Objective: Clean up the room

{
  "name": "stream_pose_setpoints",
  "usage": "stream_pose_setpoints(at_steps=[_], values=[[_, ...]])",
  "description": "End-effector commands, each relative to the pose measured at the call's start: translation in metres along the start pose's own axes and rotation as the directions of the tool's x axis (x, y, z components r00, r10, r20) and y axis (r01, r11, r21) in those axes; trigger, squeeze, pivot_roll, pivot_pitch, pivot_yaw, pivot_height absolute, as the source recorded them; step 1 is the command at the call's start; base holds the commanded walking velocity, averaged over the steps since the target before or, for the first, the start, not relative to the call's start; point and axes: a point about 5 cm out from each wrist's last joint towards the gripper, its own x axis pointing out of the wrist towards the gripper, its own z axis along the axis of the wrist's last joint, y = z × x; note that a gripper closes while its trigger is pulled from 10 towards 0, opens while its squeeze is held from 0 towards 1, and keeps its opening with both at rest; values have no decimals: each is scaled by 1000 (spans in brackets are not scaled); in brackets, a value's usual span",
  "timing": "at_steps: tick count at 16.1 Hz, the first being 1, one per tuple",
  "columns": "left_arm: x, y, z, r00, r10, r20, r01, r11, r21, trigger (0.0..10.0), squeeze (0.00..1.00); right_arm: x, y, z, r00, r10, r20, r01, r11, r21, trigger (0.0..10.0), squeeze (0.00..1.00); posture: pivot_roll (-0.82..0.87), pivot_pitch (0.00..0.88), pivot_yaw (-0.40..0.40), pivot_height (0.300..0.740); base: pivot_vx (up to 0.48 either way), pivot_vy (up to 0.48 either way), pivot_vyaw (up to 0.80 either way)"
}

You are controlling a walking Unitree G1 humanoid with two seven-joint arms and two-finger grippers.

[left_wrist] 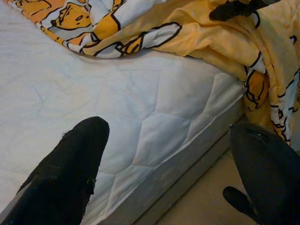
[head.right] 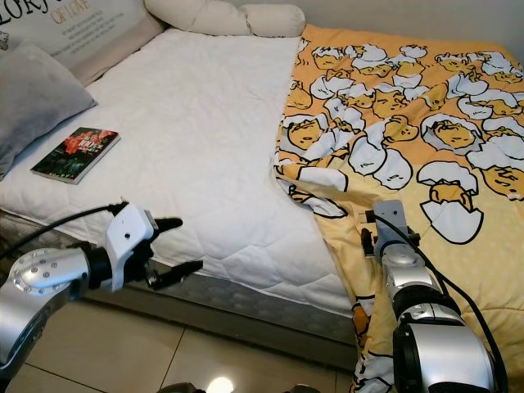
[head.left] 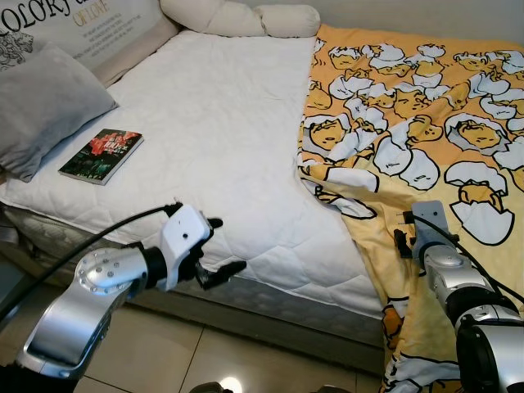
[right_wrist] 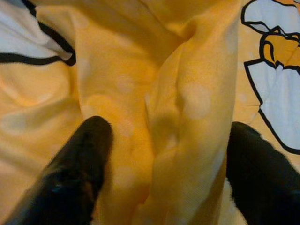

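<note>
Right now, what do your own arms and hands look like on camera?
Both arms are silver metal with rounded, bolted joint housings and black cables running along them. The left hand has a white wrist block ahead of two long black fingers. The right hand carries a grey bracket at the wrist; its fingers are matte black with rounded tips.

Bed (head.left: 237, 147), white quilted mattress: yellow egg-print blanket (head.left: 426, 123), book (head.left: 101, 155), grey pillow (head.left: 45, 106).
</note>
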Motion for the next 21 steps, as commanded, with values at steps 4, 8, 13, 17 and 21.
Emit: stream_pose_setpoints(at_steps=[4,8,13,17,21], values=[[0,-4,3,999,-32,-2,32,999,9,10000,0,1,-4,6,1000,-2,21,2,1000,5,0,0,53,0,41,740,0,0,0],[0,-4,3,999,-32,-2,32,999,9,10000,0,1,-4,6,1000,-2,21,2,1000,5,0,0,53,0,41,740,0,0,0],[0,-4,3,999,-32,-2,32,999,9,10000,0,1,-4,6,1000,-2,21,2,1000,5,0,0,53,0,41,740,0,0,0],[0,-4,3,999,-32,-2,32,999,9,10000,0,1,-4,6,1000,-2,21,2,1000,5,0,0,53,0,41,740,0,0,0],[10,-4,5,999,-25,19,25,1000,7,10000,0,-1,-1,7,985,148,90,-147,989,-17,0,0,16,0,21,740,0,0,0]])
